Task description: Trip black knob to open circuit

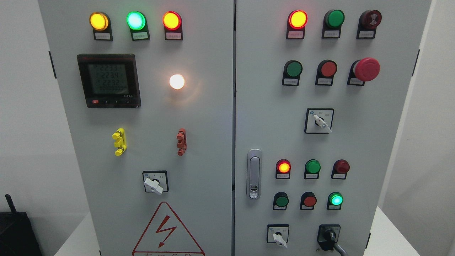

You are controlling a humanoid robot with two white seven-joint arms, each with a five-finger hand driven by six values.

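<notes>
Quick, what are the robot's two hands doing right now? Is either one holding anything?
Left hand: not in the picture, so it cannot be told.
Right hand: not in the picture either; the black knob at the cabinet's lower right has no hand on it.

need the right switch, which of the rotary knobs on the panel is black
The black knob at the right door's bottom right; the other three rotary switches have white handles.

We see the knob [329, 236] at the right door's [270, 135] lower right, a selector switch [278, 236] just left of it, the door latch [253, 174] up-left.
</notes>
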